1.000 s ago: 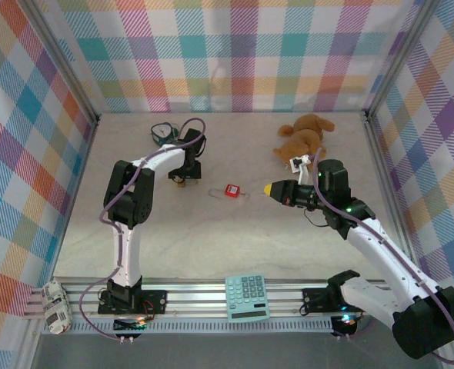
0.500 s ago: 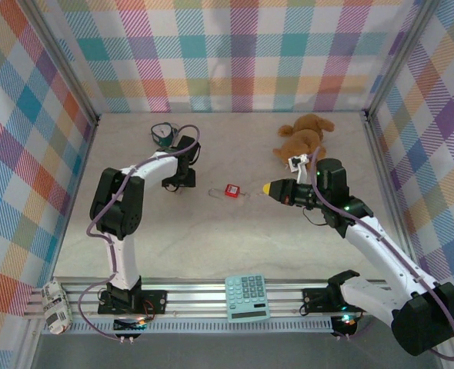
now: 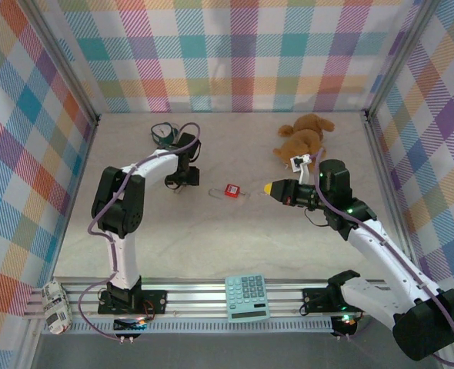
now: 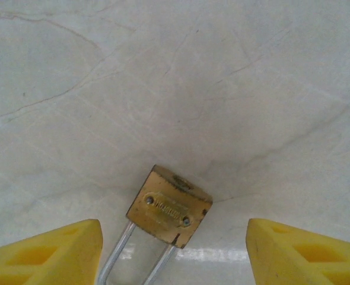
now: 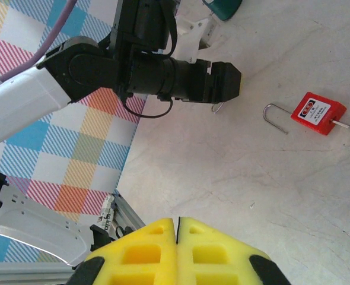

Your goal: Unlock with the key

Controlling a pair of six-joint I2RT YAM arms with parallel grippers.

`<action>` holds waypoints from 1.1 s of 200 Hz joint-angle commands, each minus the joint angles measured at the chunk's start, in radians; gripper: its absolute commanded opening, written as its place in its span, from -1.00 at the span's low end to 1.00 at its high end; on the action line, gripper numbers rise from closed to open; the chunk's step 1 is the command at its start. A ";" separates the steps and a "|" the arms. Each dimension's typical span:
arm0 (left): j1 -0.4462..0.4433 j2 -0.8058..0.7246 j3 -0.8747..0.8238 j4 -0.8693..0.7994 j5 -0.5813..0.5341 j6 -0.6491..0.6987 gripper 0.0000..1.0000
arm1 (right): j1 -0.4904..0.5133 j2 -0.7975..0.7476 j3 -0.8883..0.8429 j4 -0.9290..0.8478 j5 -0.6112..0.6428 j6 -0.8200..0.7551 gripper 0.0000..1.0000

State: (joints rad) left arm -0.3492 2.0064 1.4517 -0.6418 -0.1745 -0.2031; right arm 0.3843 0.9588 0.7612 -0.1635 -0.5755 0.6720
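Top view, key look: you see the key [image 3: 245, 194] as a very small, thin, pale metal piece. Its exact shape is too small to tell here.
Top view, key place: it touches the 3 o'clock end of the red padlock [image 3: 231, 190], on the middle part of the table [image 3: 211, 246].
Top view, right gripper: the right gripper [image 3: 268, 187] points toward 9 o'clock with its yellow tips together. The key lies at its 9 o'clock, near but apart.
Top view, left gripper: the left gripper [image 3: 178, 184] points down at the table. The key is at its 3 o'clock, on the far side of the red padlock.
Left wrist view, left gripper: the left gripper [image 4: 172, 237] stands open. Its yellow fingers [image 4: 44, 255] are on both sides of the brass padlock [image 4: 169, 205], with a gap on each side, so it grips nothing.
Left wrist view, brass padlock: it lies on the table, with the silver shackle toward 6 o'clock.
Right wrist view, key look: the key [image 5: 344, 124] shows a thin straight blade. The blade starts at the end face of the red padlock [image 5: 317, 113] and ends in a small rounded head at the 3 o'clock edge. The colour is hard to tell.
Right wrist view, right gripper: the right gripper [image 5: 177, 228] is fully closed, the pads pressed together with nothing seen between them. The key is at about 2 o'clock from the tips, well apart.
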 commanded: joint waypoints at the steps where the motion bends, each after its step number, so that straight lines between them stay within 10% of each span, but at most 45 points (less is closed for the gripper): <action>1: 0.031 0.027 0.057 -0.104 0.078 0.065 0.29 | -0.007 -0.013 0.013 -0.011 -0.001 -0.007 -0.94; 58: 0.055 0.178 0.281 -0.362 0.151 0.220 0.19 | -0.008 -0.005 0.013 -0.001 -0.009 -0.007 -0.94; 220: 0.099 0.283 0.401 -0.441 0.199 0.261 -0.04 | -0.007 0.003 0.009 -0.006 0.002 -0.015 -0.94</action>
State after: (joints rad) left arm -0.2665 2.2639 1.8309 -1.0260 -0.0071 0.0479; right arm 0.3843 0.9592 0.7612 -0.1677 -0.5751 0.6716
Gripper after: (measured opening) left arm 0.489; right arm 0.062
